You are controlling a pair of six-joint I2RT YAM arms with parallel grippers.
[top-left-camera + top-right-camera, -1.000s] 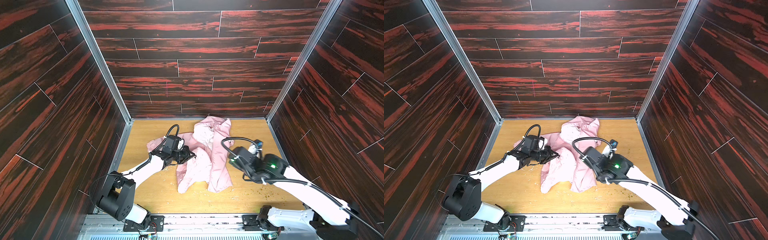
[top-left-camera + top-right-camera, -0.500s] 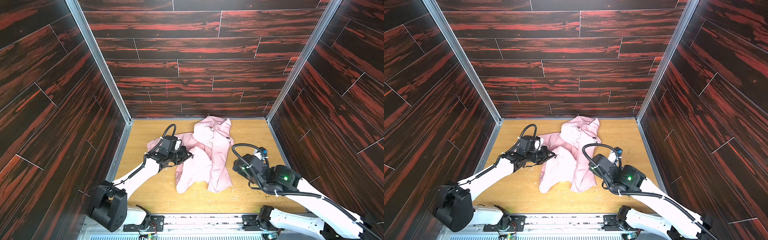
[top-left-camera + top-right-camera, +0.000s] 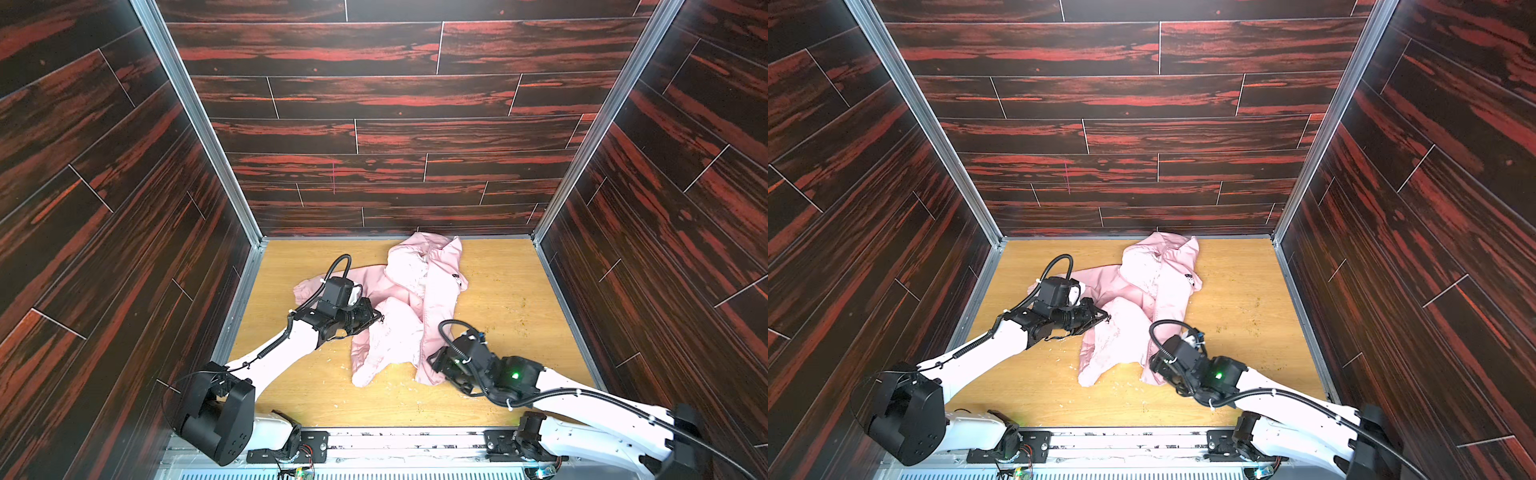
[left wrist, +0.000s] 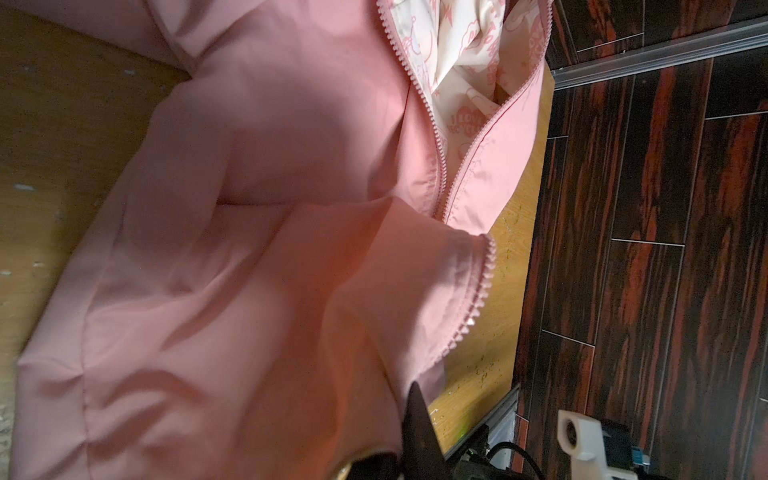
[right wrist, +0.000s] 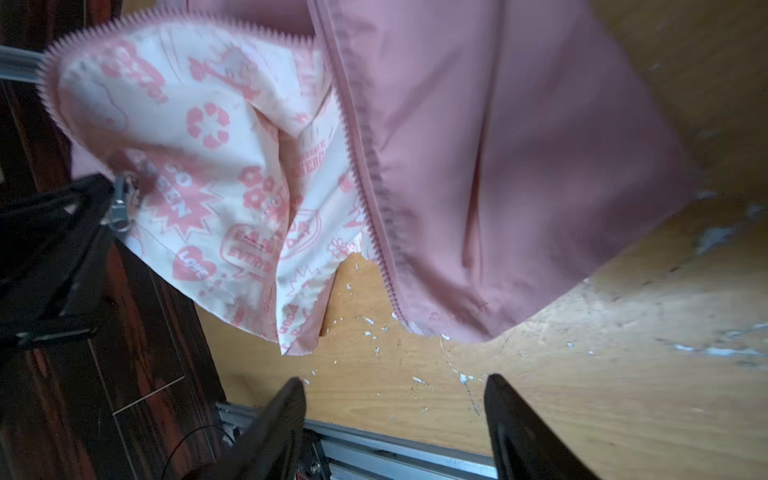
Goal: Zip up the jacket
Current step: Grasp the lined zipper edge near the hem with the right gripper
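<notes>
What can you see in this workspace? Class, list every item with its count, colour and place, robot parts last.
jacket: one, light pink with pale printed lining, crumpled mid-table, unzipped.
zipper pull: one, silvery, on the lifted front edge.
table: one, light wood, under everything.
walls: three, dark red-black wood grain, around the table.
left gripper: one, black, shut on the jacket's lifted edge.
right gripper: one, black, open, beside the jacket's near hem.

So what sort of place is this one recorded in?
Probably a purpose-built robot test booth, not a home: dark wood-look wall panels box in a wooden tabletop, and a metal mounting rail runs along its front edge.
</notes>
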